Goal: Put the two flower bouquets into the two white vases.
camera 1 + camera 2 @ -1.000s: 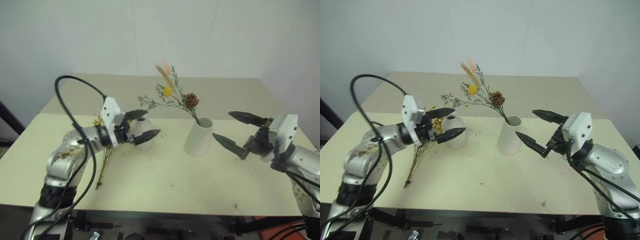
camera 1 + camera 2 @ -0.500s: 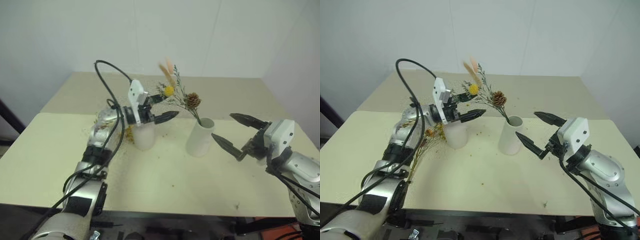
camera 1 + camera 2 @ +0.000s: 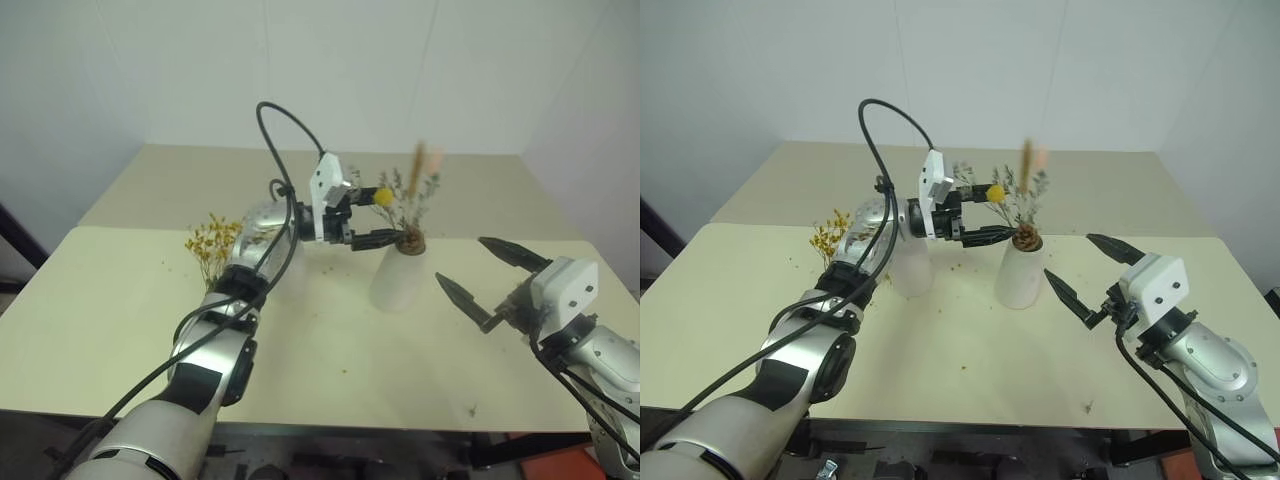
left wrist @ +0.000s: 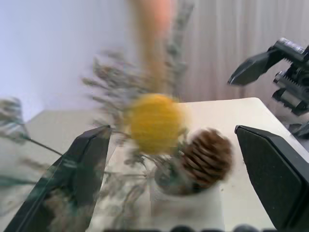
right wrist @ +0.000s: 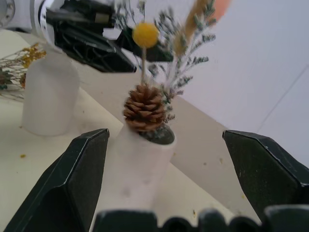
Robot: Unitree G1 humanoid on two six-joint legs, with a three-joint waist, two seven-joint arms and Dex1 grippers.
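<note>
Standing in cone vase [image 3: 1019, 283], sprig [image 3: 1017, 200] between spread left tool [image 3: 990, 214] fingers.

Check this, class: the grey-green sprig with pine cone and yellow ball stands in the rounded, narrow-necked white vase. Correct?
Not quite. The grey-green sprig with pine cone and yellow ball stands in the taller tapered white vase, not the rounded one. The right wrist view shows the cone sitting at its wide mouth.

In the left wrist view the grey-green sprig [image 4: 154, 121] is smeared by blur, its pink plumes [image 4: 152, 29] cut off by the frame's edge. The left arm hides most of the rounded vase [image 3: 912, 265] and the yellow-orange bunch's [image 3: 210, 240] stems.
</note>
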